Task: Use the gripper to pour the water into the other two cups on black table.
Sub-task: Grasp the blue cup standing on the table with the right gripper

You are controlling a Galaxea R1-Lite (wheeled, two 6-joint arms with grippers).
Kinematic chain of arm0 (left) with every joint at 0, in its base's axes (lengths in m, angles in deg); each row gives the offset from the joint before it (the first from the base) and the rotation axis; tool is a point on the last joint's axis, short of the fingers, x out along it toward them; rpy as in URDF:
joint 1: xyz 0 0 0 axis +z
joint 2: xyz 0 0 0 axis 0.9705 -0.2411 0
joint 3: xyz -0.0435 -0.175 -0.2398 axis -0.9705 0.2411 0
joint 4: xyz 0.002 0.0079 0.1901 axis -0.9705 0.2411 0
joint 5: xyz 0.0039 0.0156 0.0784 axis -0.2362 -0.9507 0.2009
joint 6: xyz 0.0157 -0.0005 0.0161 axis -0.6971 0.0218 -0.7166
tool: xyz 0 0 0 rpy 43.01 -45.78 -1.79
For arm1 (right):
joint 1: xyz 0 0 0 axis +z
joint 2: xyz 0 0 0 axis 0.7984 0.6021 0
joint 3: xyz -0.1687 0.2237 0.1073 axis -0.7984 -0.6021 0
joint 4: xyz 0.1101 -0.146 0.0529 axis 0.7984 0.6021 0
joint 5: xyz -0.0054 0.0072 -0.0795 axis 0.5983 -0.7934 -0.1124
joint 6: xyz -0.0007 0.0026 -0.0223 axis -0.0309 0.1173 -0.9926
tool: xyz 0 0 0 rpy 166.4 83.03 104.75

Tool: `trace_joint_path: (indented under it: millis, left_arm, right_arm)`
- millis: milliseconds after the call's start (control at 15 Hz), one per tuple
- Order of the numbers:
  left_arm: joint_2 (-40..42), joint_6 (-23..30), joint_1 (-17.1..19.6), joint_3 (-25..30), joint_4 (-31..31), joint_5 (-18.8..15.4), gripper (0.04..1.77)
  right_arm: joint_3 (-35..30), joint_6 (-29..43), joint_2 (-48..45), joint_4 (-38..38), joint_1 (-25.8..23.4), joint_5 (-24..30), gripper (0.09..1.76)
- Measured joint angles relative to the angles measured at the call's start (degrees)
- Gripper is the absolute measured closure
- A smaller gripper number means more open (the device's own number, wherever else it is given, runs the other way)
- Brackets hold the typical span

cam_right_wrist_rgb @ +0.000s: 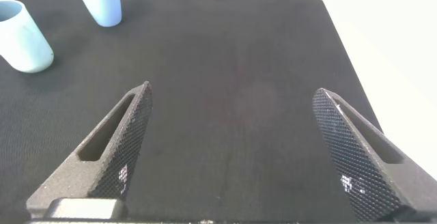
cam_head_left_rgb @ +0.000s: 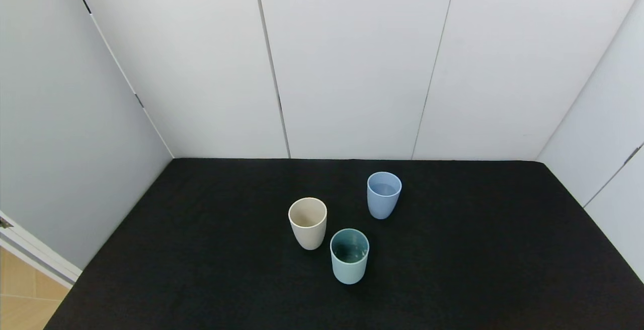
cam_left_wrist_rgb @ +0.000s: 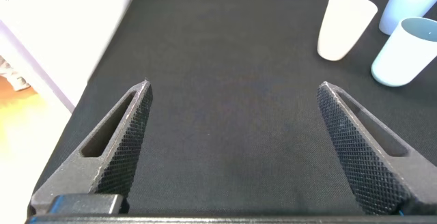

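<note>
Here, three cups stood upright near the middle of the black bench (cam_head_left_rgb: 201,269), and neither arm showed in the head view. The cream-beige cup (cam_head_left_rgb: 307,223) was on the robot's left of the group, the pale teal cup (cam_head_left_rgb: 349,255) just beside it and nearest the robot, and the periwinkle-blue cup (cam_head_left_rgb: 384,194) stood farther back to the right, a little apart from the other two. A faint surface of water (cam_head_left_rgb: 384,189) lay inside the blue cup. The inside of the teal cup was darker, with a few light flecks on its wall; whether it held any liquid could not be told. The cream-beige cup looked dry inside.

The left gripper (cam_left_wrist_rgb: 232,138) hovered well above bare black cloth on the left part of the bench, its jaws spread wide with nothing between them. Its wrist view showed the cream-beige cup (cam_left_wrist_rgb: 345,26), the teal cup (cam_left_wrist_rgb: 406,50) and an edge of the blue cup (cam_left_wrist_rgb: 403,5) well beyond it.

The right gripper (cam_right_wrist_rgb: 232,138) hovered likewise over bare cloth on the right part, jaws spread wide and holding nothing. From there the teal cup (cam_right_wrist_rgb: 24,38) and the blue cup (cam_right_wrist_rgb: 101,0) stood well apart from it.
</note>
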Motion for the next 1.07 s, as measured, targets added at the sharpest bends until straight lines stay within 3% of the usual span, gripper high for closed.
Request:
trace_joint_path:
  millis: [333,533,1067]
  left_arm:
    - [0.00,0.00,0.00,0.00,0.02,0.02,0.09]
    - [0.00,0.00,0.00,0.00,0.02,0.02,0.09]
    - [0.00,-0.02,-0.02,0.00,0.02,0.04,0.09]
  right_arm:
    - [2.51,0.00,0.43,1.44,0.00,1.12,0.14]
    - [8.22,0.00,3.00,5.92,0.00,1.97,0.14]
    - [24.87,-0.66,25.12,8.39,3.36,5.81,0.14]
